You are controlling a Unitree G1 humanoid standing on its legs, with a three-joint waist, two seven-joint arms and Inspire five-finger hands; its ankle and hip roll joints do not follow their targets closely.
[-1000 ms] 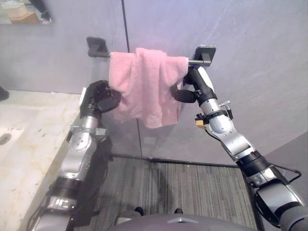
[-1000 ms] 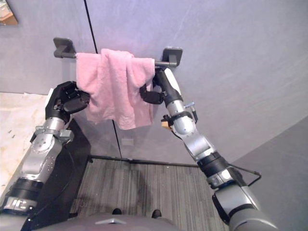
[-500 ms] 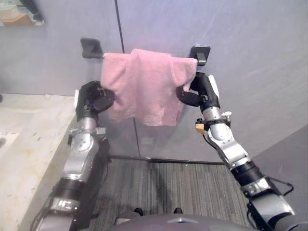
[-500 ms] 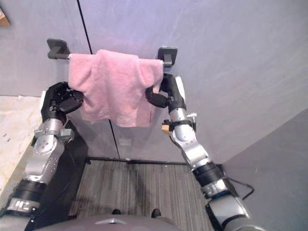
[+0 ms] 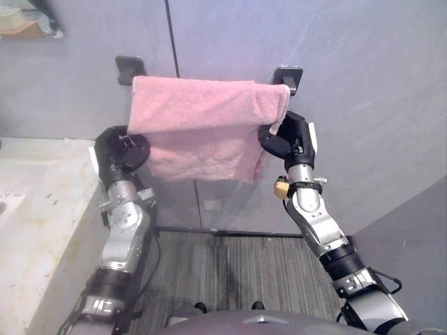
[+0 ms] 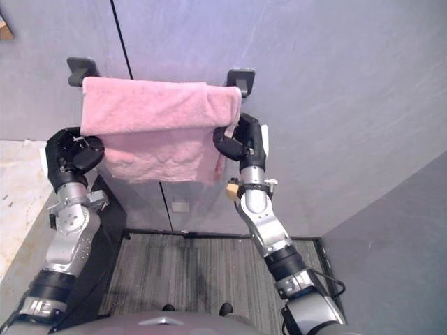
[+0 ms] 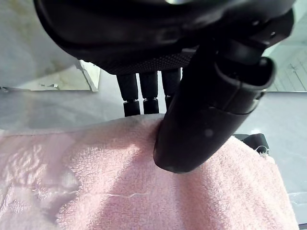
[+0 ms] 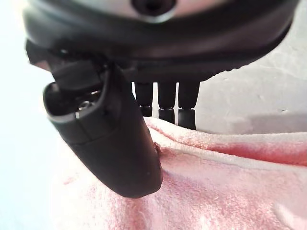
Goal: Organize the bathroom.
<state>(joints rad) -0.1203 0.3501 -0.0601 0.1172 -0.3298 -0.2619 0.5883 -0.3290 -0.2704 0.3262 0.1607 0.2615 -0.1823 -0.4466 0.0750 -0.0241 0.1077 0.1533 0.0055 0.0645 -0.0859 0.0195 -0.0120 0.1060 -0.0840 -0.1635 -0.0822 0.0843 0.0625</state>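
Item: pink towel [image 5: 202,129], one piece, draped over the towel bar [image 6: 235,86] on the grey wall [image 5: 363,91]. I see it spread across nearly the whole bar between the two dark brackets, with a folded upper layer lying over a longer layer that hangs below it.

Left hand [image 5: 120,148]: at the towel's left lower edge. In my left wrist view the thumb [image 7: 206,115] presses onto the cloth while the fingers [image 7: 149,91] curl behind its edge, so I read this hand as pinching the towel.

Right hand [image 5: 286,135]: at the towel's right end, just under the right bracket [image 5: 287,75]. My right wrist view shows the thumb [image 8: 115,143] lying on the pink cloth and the fingers [image 8: 165,103] closed behind the fold; this hand also grips the towel.

Surroundings: left bracket [image 5: 128,67] partly covered by the towel's corner. A pale speckled surface [image 5: 35,209] sits to the left, beside the left arm. Grey striped floor [image 5: 237,272] lies below the wall.
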